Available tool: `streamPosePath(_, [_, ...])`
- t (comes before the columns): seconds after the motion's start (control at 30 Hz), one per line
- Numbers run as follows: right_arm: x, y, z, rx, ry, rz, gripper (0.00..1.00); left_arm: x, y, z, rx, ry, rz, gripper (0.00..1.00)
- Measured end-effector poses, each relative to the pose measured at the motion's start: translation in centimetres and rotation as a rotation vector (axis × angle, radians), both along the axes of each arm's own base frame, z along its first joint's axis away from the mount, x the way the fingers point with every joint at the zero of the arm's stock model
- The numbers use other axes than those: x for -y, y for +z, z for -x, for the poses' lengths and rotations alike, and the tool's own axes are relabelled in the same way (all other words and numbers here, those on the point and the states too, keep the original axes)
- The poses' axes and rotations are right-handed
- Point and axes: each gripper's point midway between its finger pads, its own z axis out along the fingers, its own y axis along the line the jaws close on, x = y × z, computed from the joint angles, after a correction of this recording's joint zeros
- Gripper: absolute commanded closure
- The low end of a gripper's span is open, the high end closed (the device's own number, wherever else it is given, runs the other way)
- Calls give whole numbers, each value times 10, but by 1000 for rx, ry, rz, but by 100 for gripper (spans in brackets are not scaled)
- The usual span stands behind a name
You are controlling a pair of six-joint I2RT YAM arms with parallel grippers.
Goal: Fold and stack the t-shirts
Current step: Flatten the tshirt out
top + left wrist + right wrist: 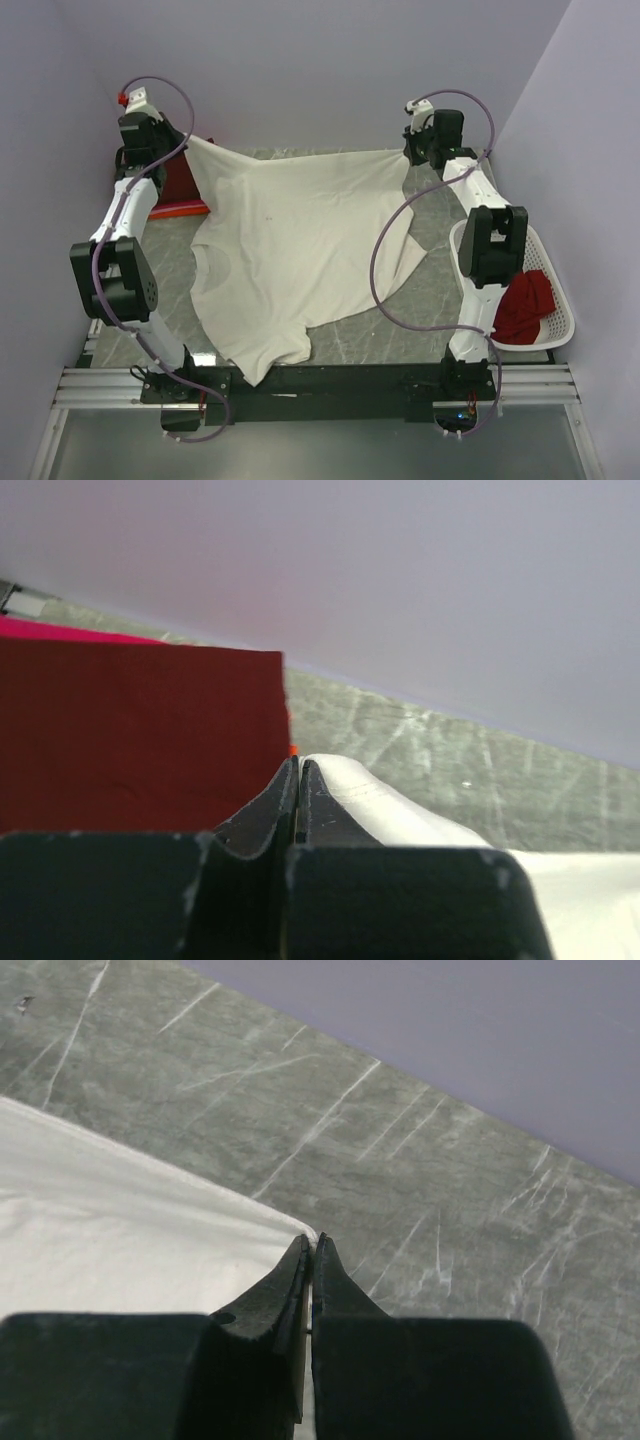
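Note:
A large cream-white t-shirt (295, 250) hangs stretched between my two grippers, its lower part draped on the grey table. My left gripper (185, 140) is shut on its far left corner (340, 785). My right gripper (408, 150) is shut on its far right corner (290, 1230). A dark maroon folded shirt (130, 730) lies on a bright red one (180, 208) at the far left, just beyond the left gripper (297, 763). Another red shirt (525, 303) lies in the basket. The right gripper (311, 1242) is over the table near the back wall.
A white plastic lattice basket (565, 320) stands at the right edge beside the right arm. Lilac walls close in the back and both sides. The grey marble table (390, 335) shows in front of the shirt's lower hem.

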Motion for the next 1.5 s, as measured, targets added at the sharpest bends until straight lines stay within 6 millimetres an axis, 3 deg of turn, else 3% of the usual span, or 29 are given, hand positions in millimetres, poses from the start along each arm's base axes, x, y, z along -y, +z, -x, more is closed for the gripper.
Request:
streamPosePath(0.1, [-2, 12, 9, 11, 7, -6, 100, 7, 20, 11, 33, -26, 4, 100])
streamPosePath(0.2, [-1, 49, 38, 46, 17, -1, 100, 16, 52, 33, 80, -47, 14, 100])
streamPosePath(0.3, [1, 126, 76, 174, 31, 16, 100, 22, 113, 69, 190, -48, 16, 99])
streamPosePath(0.37, [2, 200, 116, 325, 42, 28, 100, 27, 174, 109, 326, -45, 16, 99])
streamPosePath(0.43, [3, 270, 166, 486, 47, 37, 100, 35, 244, 168, 504, -46, 14, 99])
streamPosePath(0.47, [4, 307, 198, 581, 48, 41, 100, 37, 268, 193, 570, -44, 11, 99])
streamPosePath(0.53, [6, 364, 256, 730, 47, 46, 100, 46, 332, 267, 763, -46, 5, 99])
streamPosePath(0.57, [8, 397, 295, 819, 44, 48, 100, 50, 355, 298, 841, -47, 1, 99])
streamPosePath(0.6, [9, 417, 317, 874, 41, 48, 100, 54, 378, 335, 928, -50, -4, 99])
streamPosePath(0.67, [12, 467, 383, 1032, 29, 46, 100, 63, 417, 404, 1082, -60, -15, 99])
streamPosePath(0.7, [14, 485, 412, 1100, 22, 46, 100, 67, 434, 440, 1166, -64, -25, 99])
streamPosePath(0.77, [17, 510, 456, 1194, 8, 43, 100, 73, 455, 490, 1271, -67, -38, 99])
streamPosePath(0.83, [20, 523, 483, 1249, -7, 40, 100, 76, 470, 524, 1345, -67, -48, 99])
streamPosePath(0.9, [22, 529, 495, 1269, -20, 36, 100, 78, 477, 542, 1382, -66, -53, 99])
streamPosePath(1.03, [25, 517, 480, 1204, -37, 33, 100, 77, 477, 545, 1371, -68, -46, 99])
streamPosePath(1.17, [23, 489, 432, 1084, -34, 38, 100, 72, 460, 507, 1283, -65, -53, 99])
streamPosePath(1.3, [19, 436, 362, 914, -16, 43, 100, 64, 421, 435, 1118, -48, -62, 99])
streamPosePath(1.37, [14, 399, 322, 815, 6, 41, 100, 58, 387, 386, 1010, -34, -62, 99])
streamPosePath(1.5, [4, 306, 247, 614, 52, 30, 100, 44, 287, 275, 738, -5, -41, 99])
